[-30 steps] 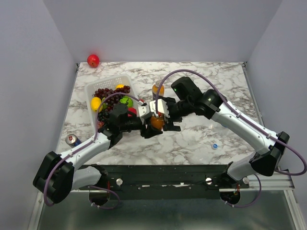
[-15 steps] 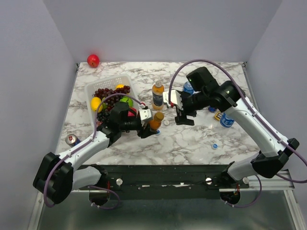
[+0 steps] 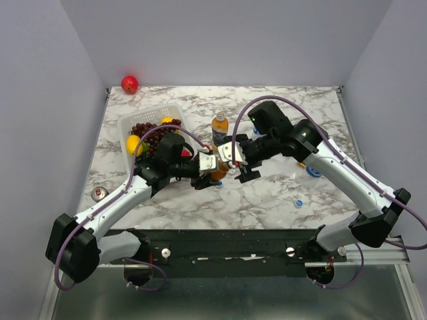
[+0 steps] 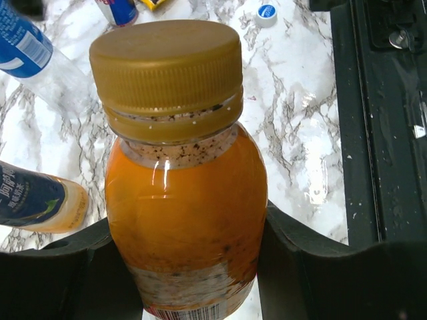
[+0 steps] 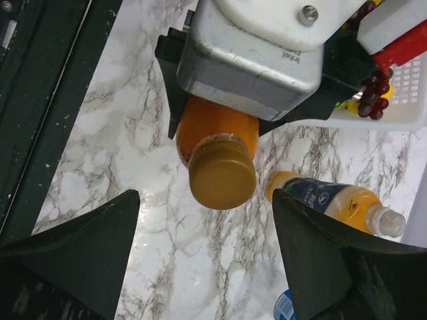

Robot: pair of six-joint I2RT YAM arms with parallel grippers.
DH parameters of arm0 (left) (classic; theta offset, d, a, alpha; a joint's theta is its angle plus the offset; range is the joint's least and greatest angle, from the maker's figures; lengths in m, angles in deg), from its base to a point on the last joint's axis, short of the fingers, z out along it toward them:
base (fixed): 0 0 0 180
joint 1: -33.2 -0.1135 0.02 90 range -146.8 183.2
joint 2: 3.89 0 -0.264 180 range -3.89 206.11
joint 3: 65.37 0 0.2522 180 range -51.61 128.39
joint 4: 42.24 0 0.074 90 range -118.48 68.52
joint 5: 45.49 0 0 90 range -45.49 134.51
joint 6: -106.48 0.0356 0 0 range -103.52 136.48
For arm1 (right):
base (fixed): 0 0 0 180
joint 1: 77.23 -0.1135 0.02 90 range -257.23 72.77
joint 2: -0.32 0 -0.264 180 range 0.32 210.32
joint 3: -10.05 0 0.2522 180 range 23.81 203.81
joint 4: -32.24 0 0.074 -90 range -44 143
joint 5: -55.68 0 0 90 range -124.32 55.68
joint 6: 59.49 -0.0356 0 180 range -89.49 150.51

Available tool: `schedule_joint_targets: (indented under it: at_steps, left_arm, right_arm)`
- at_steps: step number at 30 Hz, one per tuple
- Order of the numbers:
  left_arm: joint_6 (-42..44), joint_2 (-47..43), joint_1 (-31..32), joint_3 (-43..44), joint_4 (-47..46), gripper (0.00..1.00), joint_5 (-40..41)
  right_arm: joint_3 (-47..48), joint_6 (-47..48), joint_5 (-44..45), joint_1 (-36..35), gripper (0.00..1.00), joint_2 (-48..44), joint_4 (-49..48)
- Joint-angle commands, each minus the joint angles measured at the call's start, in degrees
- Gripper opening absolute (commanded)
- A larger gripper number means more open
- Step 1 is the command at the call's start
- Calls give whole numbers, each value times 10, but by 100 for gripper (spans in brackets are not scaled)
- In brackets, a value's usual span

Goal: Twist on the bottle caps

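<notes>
Progress looks early. Left gripper [image 4: 193,280] is clamped on the small orange bottle [image 4: 187,200], near the middle of the table [image 3: 267,193]. Its gold cap [image 5: 222,172] sits on the neck; whether it is fully tight I cannot tell. Right gripper [image 5: 205,197] hangs over the cap with fingers spread wide, touching nothing. Just behind, the tall bottle [image 5: 333,197] has a bare neck, and a blue cap [image 3: 298,203] lies loose, so most of the capping likely remains.
</notes>
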Motion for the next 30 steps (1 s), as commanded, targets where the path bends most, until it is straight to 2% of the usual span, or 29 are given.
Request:
schedule_joint_targets:
  at_steps: [1,16,20,23,28,30]
  left_arm:
    - [31,4,7,17,38,0,-21]
    - [47,5,17,20,32,0,-12]
    - [43,3,17,17,28,0,-8]
    - [31,1,17,11,16,0,2]
    - [-27,-20,20,-25,-81,0,81]
    - [-29,-30,25,-30,-89,0,118]
  right_arm:
    - [-10,10,-24,-6,86,2,-40]
    - [25,29,-38,-8,69,57,26]
    - [30,25,-39,-8,56,64,20]
    - [32,-4,-36,-8,46,68,0]
    - [55,-124,-35,-7,41,95,-22]
    - [67,-169,-34,-5,39,103,-27]
